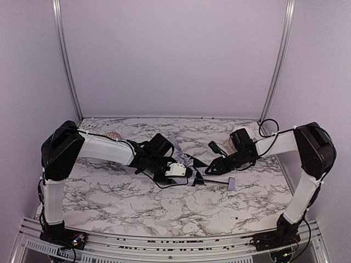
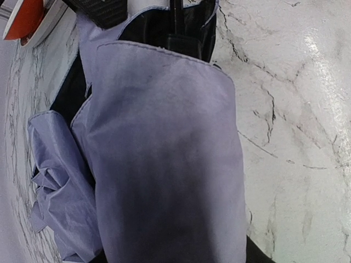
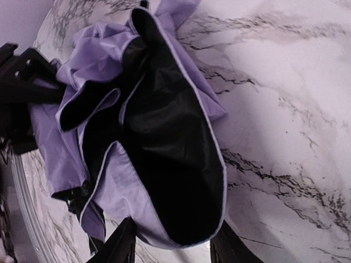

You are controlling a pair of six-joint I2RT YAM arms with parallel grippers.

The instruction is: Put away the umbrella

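The umbrella (image 1: pixel 193 163) lies crumpled at the table's middle, pale lavender outside and black inside. Its thin black shaft (image 1: pixel 216 181) runs right to the small lavender handle (image 1: pixel 231 183). My left gripper (image 1: pixel 184 171) is at the fabric's left side. In the left wrist view the lavender fabric (image 2: pixel 164 164) covers the jaws, with only a dark edge of a finger (image 2: pixel 256 255) showing. My right gripper (image 3: pixel 175 244) is at the right side. Its two black fingers (image 3: pixel 122 244) stand apart, and a fold of the umbrella (image 3: pixel 164 142), black lining up, lies between them.
A marble-patterned table (image 1: pixel 137 203) carries everything, with lavender walls and metal posts (image 1: pixel 66 60) around it. A small pinkish object (image 1: pixel 112 135) sits at the back left behind my left arm. An orange and white object (image 2: pixel 27 19) shows in the left wrist view's corner.
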